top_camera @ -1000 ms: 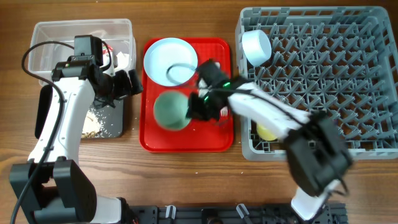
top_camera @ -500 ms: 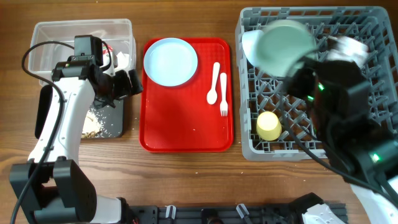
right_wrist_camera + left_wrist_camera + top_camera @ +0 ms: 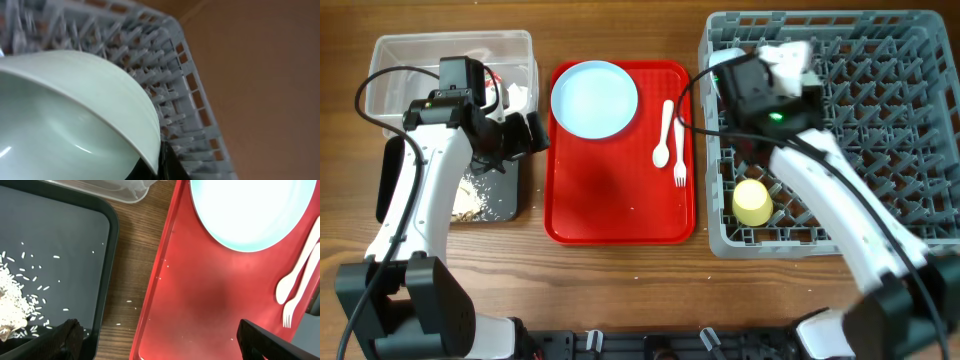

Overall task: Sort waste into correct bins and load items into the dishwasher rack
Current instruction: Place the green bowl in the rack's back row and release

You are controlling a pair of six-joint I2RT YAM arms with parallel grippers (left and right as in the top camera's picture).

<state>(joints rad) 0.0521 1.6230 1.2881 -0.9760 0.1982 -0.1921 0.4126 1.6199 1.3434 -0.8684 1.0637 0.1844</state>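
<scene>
My left pincer [image 3: 157, 330] hangs wide open and empty above the strip of worktop [image 3: 620, 280] between the black tray [image 3: 60, 245] and the red serving tray [image 3: 610, 200]. One finger shows at each lower corner of the left wrist view. White-and-brown food scraps [image 3: 10, 287] lie in the black tray, with loose grains scattered around them. This tray sits along the left edge of the worktop, touching the clear tub [image 3: 390, 60], which fills the far-left corner.

On the red tray in the middle, the pale blue plate [image 3: 594, 98] lies at the far end. The white spoon [image 3: 663, 130] and fork [image 3: 679, 150] lie side by side along the tray's right rim.

My right pincer [image 3: 161, 161] is closed on the rim of a pale green bowl [image 3: 65, 115]. In the right wrist view the bowl is tilted, with the pegs of the grey dishwasher rack [image 3: 910, 230] behind it. From overhead that arm is over the rack's far-left corner and hides the bowl, so I cannot tell whether the bowl touches the pegs. The yellow cup [image 3: 752, 202] lies in the rack near its near-left corner.
</scene>
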